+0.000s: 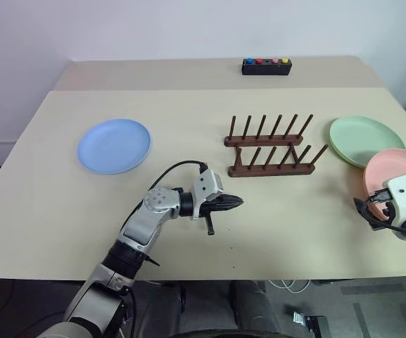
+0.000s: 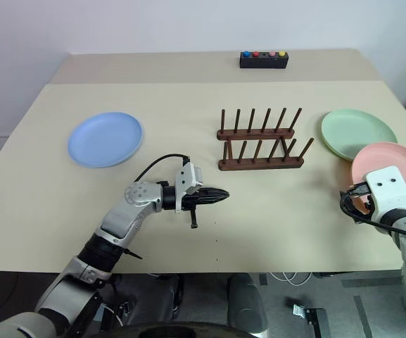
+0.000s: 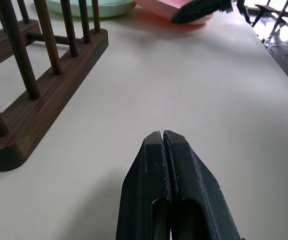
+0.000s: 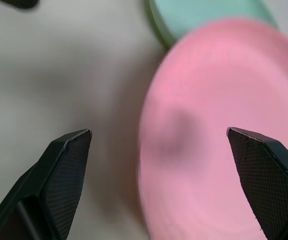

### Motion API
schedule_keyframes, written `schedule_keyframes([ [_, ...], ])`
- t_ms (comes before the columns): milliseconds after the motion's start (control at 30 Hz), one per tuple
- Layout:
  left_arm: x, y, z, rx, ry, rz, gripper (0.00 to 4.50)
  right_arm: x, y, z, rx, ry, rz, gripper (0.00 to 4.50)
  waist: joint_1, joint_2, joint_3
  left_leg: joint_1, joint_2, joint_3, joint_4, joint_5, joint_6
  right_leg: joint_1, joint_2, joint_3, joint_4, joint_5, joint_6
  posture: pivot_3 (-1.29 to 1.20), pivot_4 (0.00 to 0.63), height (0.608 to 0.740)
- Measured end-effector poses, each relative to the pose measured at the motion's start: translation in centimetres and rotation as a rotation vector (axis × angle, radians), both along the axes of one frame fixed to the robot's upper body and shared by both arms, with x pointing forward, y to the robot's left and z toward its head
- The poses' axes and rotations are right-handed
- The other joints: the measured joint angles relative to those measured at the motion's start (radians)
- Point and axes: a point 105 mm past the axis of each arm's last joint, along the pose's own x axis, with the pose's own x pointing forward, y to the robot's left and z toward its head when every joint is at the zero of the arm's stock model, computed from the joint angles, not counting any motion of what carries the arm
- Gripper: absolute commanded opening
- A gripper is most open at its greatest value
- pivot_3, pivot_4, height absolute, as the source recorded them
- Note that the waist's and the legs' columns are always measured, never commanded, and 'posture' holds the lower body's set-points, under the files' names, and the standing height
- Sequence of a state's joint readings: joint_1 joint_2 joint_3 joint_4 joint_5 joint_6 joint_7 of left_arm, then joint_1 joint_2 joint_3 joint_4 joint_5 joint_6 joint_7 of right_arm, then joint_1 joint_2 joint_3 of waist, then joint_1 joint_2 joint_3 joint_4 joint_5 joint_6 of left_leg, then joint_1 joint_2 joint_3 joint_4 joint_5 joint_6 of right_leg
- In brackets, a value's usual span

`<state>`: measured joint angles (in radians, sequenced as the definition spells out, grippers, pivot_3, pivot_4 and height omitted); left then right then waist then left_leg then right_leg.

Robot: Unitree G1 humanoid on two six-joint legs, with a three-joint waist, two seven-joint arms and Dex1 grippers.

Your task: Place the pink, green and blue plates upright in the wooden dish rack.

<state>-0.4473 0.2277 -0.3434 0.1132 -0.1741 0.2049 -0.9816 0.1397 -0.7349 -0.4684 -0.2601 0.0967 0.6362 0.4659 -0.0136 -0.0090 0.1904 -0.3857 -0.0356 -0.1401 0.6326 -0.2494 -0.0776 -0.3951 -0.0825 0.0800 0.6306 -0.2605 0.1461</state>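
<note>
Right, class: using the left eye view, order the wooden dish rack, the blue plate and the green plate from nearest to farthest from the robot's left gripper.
From the left gripper:
1. Wooden dish rack, just beyond the gripper, toward the table's back.
2. Blue plate, off to the robot's left.
3. Green plate, far over on the robot's right, beside the pink plate.
</note>
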Motion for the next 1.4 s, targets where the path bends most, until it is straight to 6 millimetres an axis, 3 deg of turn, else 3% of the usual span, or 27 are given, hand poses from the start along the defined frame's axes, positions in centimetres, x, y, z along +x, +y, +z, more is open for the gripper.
schedule_keyframes([
  [233,0.1,0.2,-0.1,0.013,-0.005,0.008,0.0,0.0,0.1,-0.8,0.006,0.021,-0.011,0.13,0.0,0.0,0.0,0.0,0.0,0.0,0.0,0.0,0.0,0.0,0.0,0.0,0.0,0.0,0.0,0.0,0.15,0.74],
  [633,0.2,0.0,-0.2,0.01,-0.006,0.016,0.0,-0.8,0.8,0.4,-0.13,0.016,-0.007,0.05,0.001,0.0,0.0,0.0,0.0,0.0,0.0,0.0,0.0,0.0,0.0,0.0,0.0,0.0,0.0,0.0,0.15,0.74],
  [800,0.1,-0.1,-0.3,0.009,-0.005,0.01,0.0,-0.1,1.9,3.7,-0.299,-0.088,0.099,0.05,-0.003,0.001,0.0,0.0,0.0,0.0,0.0,0.0,0.0,0.0,0.0,0.0,0.0,0.0,0.0,0.0,0.15,0.74],
  [967,0.4,-0.3,-0.3,0.009,-0.005,0.003,0.0,1.9,4.7,9.4,-0.413,-0.278,0.275,0.05,-0.003,0.0,0.0,0.0,0.0,0.0,0.0,0.0,0.0,0.0,0.0,0.0,0.0,0.0,0.0,0.0,0.15,0.74],
  [1133,0.6,-0.5,0.1,0.004,-0.023,-0.003,0.0,3.3,10.2,15.5,-0.265,-0.516,0.574,0.05,-0.004,-0.001,0.001,0.0,0.0,0.0,0.0,0.0,0.0,0.0,0.0,0.0,-0.001,0.0,0.0,0.0,0.15,0.74],
  [1233,0.7,-0.3,0.0,0.009,-0.017,-0.001,0.0,3.7,12.1,16.8,-0.143,-0.547,0.723,0.05,0.001,-0.001,0.001,-0.002,0.0,-0.001,0.0,0.0,0.0,0.0,0.0,-0.001,-0.001,0.0,0.0,0.0,0.15,0.74],
  [1400,0.7,0.2,0.2,0.003,-0.019,0.007,0.0,4.2,13.3,17.8,0.162,-0.52,0.904,0.05,0.0,-0.001,0.001,-0.002,0.0,-0.001,-0.001,0.0,0.0,-0.001,0.0,-0.001,-0.001,0.0,0.0,0.0,0.15,0.74],
])
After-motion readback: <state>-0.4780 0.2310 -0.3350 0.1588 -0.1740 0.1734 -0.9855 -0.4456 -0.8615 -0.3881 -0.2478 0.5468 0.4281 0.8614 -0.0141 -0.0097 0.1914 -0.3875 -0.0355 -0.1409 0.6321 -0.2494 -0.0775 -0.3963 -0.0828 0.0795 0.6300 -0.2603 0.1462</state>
